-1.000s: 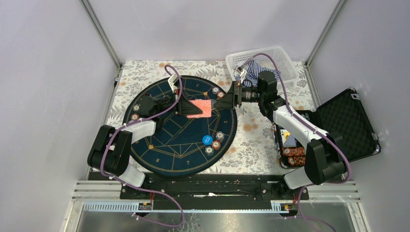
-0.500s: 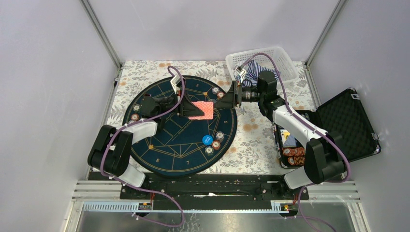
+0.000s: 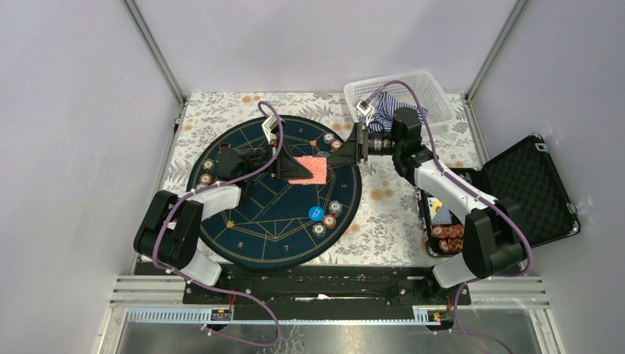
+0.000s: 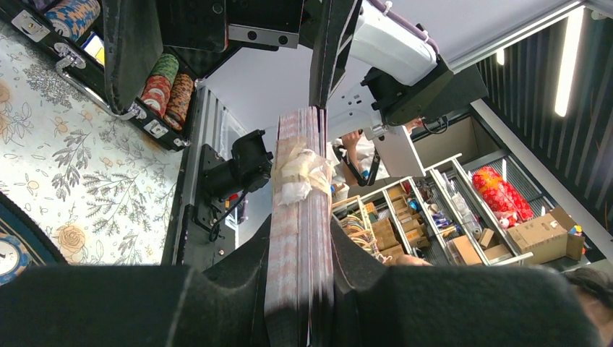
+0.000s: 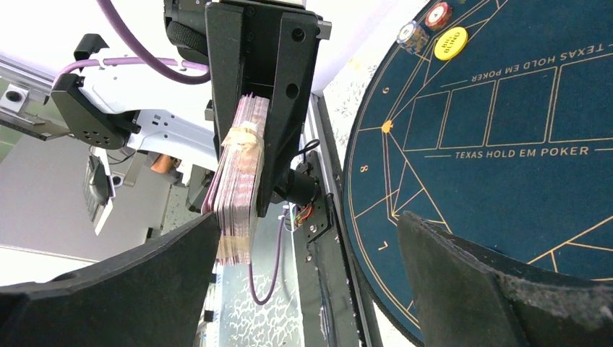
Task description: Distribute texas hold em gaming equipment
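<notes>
The round navy mat on the floral bench carries gold lines, the words "TEXAS HOLD EM POKER" and seat numbers such as 6, 7 and 8. Two small chips sit at its left rim. In the right wrist view a yellow disc lies on the mat beside two more chips; its dark lettering is too small to read whole. Over the middle of the mat the left fingers pinch one end of a deck of cards, held in the air with a red-pink patterned back facing up. A strip of clear tape is wrapped around the deck's middle. Its free end reaches between the right fingers, which are spread wide, one close beside the cards; I cannot tell whether it touches them. A blue disc lies near the mat's right rim among three chips. Farther right stand a white basket of striped cloth and an open black case with chip stacks.
</notes>
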Controlling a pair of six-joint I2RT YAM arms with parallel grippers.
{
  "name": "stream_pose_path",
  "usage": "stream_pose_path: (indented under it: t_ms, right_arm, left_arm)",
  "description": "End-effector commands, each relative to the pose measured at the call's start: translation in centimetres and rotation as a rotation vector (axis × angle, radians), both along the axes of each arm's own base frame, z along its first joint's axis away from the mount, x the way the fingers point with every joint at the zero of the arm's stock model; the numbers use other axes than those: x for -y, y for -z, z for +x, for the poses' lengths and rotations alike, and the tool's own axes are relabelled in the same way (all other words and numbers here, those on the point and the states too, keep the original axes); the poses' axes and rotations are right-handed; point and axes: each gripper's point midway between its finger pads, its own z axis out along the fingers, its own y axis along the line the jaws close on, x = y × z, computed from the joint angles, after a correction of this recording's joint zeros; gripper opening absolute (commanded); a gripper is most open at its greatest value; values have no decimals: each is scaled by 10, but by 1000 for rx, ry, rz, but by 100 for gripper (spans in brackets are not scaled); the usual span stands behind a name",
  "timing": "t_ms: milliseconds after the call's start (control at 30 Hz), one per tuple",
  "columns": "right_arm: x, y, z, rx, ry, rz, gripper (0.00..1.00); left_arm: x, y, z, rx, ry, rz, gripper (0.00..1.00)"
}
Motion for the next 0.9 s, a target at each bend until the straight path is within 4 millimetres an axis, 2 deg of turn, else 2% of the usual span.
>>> stream_pose_path:
  t_ms: [0,267,367,433,567,667,867]
  right_arm:
    - [-11,-13,-4,49,-42,26,100]
    - [-18,-4,-4,23,-56,20,100]
    - [-19,-3,-3,15,-57,22,100]
    - [-19,-3,-2,3,-61,22,100]
    - [-2,-12,15,11,-15,25,100]
    - [16,-17,26,38,37,14,100]
    - [23,-1,16,17,50,-10,100]
  left_arm:
    - [4,-17,-6,116,8,-51,5]
    - [6,-20,-8,105,19,-66,14]
    - [7,-20,-8,103,22,-67,14]
    - [6,-20,-7,102,20,-66,9]
    - [-1,-19,0,102,-11,-65,1]
    - [-12,-20,13,83,-70,-71,0]
    - [-22,-20,26,48,-118,-88,0]
